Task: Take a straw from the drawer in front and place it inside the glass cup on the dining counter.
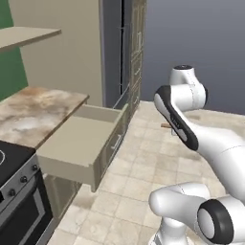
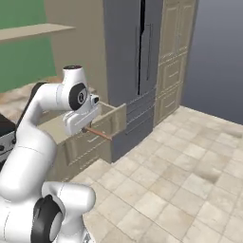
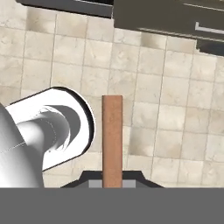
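From the left base view, my own arm is blocking most of what I am carrying: only a short reddish-brown end of the straw (image 1: 166,126) is peeking out past my forearm, over the tiled floor (image 1: 143,162). My hand is hiding behind the arm here. To the left, the drawer (image 1: 79,143) is standing pulled out, its cream inside showing bare, beneath a marbled surface (image 1: 38,110). A black stove (image 1: 16,191) is cutting in at the lower left corner, and a pale shelf (image 1: 26,36) is running off the upper left edge.

From the right base view, my hand (image 2: 84,127) is hanging just in front of the open drawer (image 2: 111,121), and the straw (image 2: 97,133) is sticking out of it at a slant, pointing down to the right in this view. The fingers themselves are too small and shadowed to make out — the straw is simply emerging from under the hand. Beige cabinets (image 2: 173,71) are standing beside the fridge.

In the hand view, the straw (image 3: 112,140) is rising straight up from between my fingertips (image 3: 131,181), which are squeezing together on it — their lower part is cut off at the bottom. Beyond it is tiled floor (image 3: 175,109), with dark cabinet fronts (image 3: 175,17) along the top edge.
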You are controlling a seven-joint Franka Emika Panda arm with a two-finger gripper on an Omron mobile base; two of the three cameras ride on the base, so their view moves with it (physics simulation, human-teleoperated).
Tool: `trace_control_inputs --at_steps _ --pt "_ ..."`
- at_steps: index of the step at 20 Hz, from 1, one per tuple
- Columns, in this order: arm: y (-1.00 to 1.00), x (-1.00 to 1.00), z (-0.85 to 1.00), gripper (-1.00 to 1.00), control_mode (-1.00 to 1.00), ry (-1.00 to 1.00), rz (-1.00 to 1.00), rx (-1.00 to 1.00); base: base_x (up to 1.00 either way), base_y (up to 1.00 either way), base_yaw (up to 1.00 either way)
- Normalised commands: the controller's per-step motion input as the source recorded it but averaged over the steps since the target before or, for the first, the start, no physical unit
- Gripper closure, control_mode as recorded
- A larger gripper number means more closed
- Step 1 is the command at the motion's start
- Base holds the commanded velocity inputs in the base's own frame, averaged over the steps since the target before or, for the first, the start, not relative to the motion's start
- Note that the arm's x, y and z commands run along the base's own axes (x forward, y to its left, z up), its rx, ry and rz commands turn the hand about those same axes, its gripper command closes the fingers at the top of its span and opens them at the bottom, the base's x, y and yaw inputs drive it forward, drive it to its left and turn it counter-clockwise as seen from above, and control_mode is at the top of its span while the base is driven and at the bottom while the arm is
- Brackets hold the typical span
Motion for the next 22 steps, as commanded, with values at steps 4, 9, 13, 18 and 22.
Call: trace_control_inputs --at_steps 4,9,13,18,22 --pt "0.0 0.0 0.0 1.0 1.0 0.0 0.0 0.0 0.0 -0.17 -0.69" --pt "0.0 0.0 0.0 1.0 1.0 0.0 0.0 0.0 0.0 -0.17 -0.67" --pt "0.0 0.0 0.0 1.0 1.0 0.0 0.0 0.0 0.0 -0.14 -0.65" --pt "0.0 0.0 0.0 1.0 1.0 0.0 0.0 0.0 0.0 -0.16 -0.63" --pt "0.0 0.0 0.0 1.0 1.0 0.0 0.0 0.0 0.0 -0.13 -0.62"
